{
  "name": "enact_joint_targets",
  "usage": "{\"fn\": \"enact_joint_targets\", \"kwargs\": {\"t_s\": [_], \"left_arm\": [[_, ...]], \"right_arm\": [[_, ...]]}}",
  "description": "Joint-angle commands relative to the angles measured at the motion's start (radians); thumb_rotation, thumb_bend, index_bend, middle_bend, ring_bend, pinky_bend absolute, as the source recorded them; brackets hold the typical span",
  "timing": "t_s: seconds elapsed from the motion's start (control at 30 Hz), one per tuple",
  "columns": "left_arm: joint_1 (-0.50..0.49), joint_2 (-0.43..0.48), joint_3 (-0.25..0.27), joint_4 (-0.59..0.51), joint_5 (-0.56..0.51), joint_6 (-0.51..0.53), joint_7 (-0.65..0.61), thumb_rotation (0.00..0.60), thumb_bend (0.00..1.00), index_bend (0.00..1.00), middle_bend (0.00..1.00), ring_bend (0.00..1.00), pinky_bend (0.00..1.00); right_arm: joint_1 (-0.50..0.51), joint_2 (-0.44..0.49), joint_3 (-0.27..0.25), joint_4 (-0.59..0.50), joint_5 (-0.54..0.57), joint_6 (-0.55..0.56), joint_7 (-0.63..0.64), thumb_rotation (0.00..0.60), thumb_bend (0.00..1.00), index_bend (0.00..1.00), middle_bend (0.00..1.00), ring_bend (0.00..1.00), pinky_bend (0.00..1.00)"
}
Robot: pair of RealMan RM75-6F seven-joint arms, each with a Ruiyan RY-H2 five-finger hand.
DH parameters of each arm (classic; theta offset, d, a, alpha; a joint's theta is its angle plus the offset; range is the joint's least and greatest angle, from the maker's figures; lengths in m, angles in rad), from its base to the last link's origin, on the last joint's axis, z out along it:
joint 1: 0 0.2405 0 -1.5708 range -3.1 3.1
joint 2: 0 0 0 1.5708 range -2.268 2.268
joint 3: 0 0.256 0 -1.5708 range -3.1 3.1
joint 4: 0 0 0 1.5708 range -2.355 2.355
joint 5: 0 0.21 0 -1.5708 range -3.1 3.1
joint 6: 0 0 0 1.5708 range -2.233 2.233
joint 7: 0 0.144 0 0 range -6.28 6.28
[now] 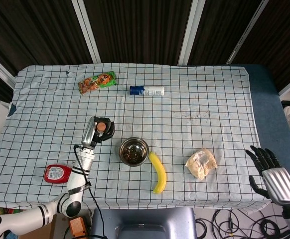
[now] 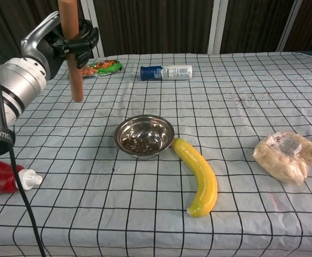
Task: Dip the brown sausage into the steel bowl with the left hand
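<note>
My left hand [image 2: 65,40] grips the brown sausage [image 2: 72,59] upright, raised above the cloth and to the left of the steel bowl [image 2: 145,135]. In the head view the left hand [image 1: 96,130] shows with the sausage's end [image 1: 101,127] on top, left of the bowl [image 1: 133,151]. The bowl holds dark crumbs and touches the banana's tip. My right hand [image 1: 272,172] hangs open off the table's right front corner, away from everything.
A yellow banana [image 2: 198,175] lies right of the bowl. A red ketchup bottle [image 2: 3,175] lies at the front left. A bread bag [image 2: 286,154] is at the right. A snack packet [image 1: 97,82] and a blue-white bottle [image 1: 147,90] lie at the back.
</note>
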Motion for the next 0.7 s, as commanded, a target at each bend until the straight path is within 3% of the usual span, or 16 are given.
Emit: {"fn": "enact_joint_targets", "kwargs": {"t_s": [0.03,0.07,0.17,0.43,0.57,0.7], "left_arm": [[0.01,0.026,0.082,0.207,0.047,0.025,0.153,0.6,0.47,1.0,1.0,0.92,1.0],[0.012,0.029,0.097,0.234,0.053,0.025,0.174,0.6,0.39,0.99,1.0,0.92,1.0],[0.012,0.032,0.128,0.3,0.068,0.024,0.213,0.6,0.3,0.96,1.0,0.91,0.99],[0.004,-0.006,0.237,0.479,0.147,0.035,0.335,0.6,0.27,0.91,1.0,0.86,0.94],[-0.001,-0.033,0.245,0.516,0.119,-0.017,0.33,0.6,0.26,0.87,1.0,0.83,0.9],[0.009,-0.026,0.235,0.449,0.055,-0.103,0.275,0.6,0.26,0.78,1.0,0.75,0.83]], "right_arm": [[0.001,0.001,-0.001,-0.001,-0.001,-0.001,0.001,0.6,0.46,0.0,0.0,0.0,0.0],[0.002,0.001,-0.001,-0.001,-0.001,-0.002,0.001,0.6,0.46,0.0,0.0,0.0,0.0],[0.003,0.0,-0.001,-0.002,-0.001,-0.006,-0.001,0.6,0.46,0.0,0.0,0.0,0.0],[0.005,-0.003,-0.001,-0.007,0.003,-0.013,-0.016,0.6,0.46,0.0,0.0,0.0,0.0],[0.005,-0.004,-0.002,-0.009,0.002,-0.015,-0.022,0.6,0.46,0.0,0.0,0.0,0.0],[0.004,-0.002,0.0,-0.008,0.006,-0.012,-0.016,0.6,0.46,0.0,0.0,0.0,0.0]]}}
